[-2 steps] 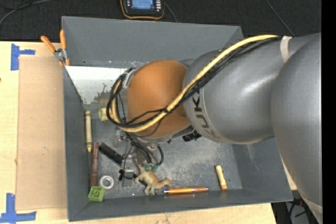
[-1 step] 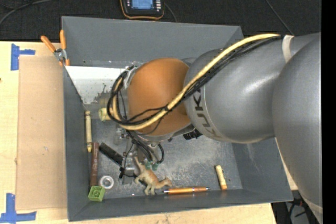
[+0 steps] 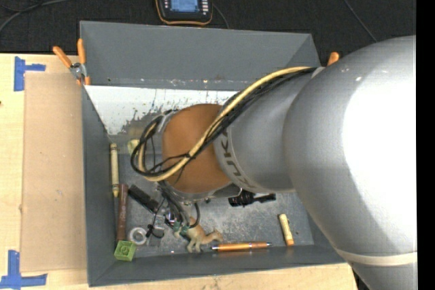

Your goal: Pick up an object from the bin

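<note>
**Grey bin, arm low over the front-left clutter**

The grey metal bin (image 3: pixel 95 146) has a scuffed floor, with its loose things gathered toward the front and left. The arm (image 3: pixel 353 146) reaches in from the right. Its orange cover (image 3: pixel 190 153) hides most of the gripper (image 3: pixel 170 215), so I cannot tell whether the gripper is spread or pressed together, and nothing can be seen caught in it.

The gripper hangs over a small cluster: a black marker (image 3: pixel 141 197) just to its left, a silver ring (image 3: pixel 139 236) below that, and a tan toy animal (image 3: pixel 201 237) close in front. Which of these it is going for cannot be told. A green block (image 3: pixel 124 251), an orange pen (image 3: pixel 241 247) and a short yellow crayon (image 3: pixel 286 229) lie farther off.

The pick looks not yet made. To do it well, settle on one thing, probably the marker, which lies partly free. Come down square across its narrow side so the neighbours are not nudged, then close only once it is bracketed.
</note>
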`<control>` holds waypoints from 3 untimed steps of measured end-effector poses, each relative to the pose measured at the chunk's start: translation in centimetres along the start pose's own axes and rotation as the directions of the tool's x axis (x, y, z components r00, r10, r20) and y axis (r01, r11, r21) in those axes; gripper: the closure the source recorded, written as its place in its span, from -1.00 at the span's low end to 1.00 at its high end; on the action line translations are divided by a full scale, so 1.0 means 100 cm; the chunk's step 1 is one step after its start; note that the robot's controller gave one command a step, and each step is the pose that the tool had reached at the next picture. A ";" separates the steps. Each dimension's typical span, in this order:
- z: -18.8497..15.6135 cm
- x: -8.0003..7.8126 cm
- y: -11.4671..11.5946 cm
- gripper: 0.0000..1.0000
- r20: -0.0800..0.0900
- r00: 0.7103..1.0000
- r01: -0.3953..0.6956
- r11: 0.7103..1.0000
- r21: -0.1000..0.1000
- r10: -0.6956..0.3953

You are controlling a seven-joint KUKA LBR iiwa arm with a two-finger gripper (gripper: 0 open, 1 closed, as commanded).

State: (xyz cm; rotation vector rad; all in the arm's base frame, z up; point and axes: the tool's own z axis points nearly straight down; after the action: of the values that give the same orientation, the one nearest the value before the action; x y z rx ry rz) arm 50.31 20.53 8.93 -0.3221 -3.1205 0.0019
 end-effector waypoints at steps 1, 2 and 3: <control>-0.032 -0.003 -0.008 -1.00 0.002 0.994 0.109 0.994 -0.001 -0.109; -0.014 -0.008 -0.005 -1.00 -0.003 0.886 -0.464 0.886 0.004 0.464; 0.021 0.007 -0.021 -1.00 -0.001 0.989 -0.147 0.989 0.001 0.147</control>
State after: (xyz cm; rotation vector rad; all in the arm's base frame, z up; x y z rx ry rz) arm 49.18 18.57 6.80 -0.5505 -3.0874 0.0032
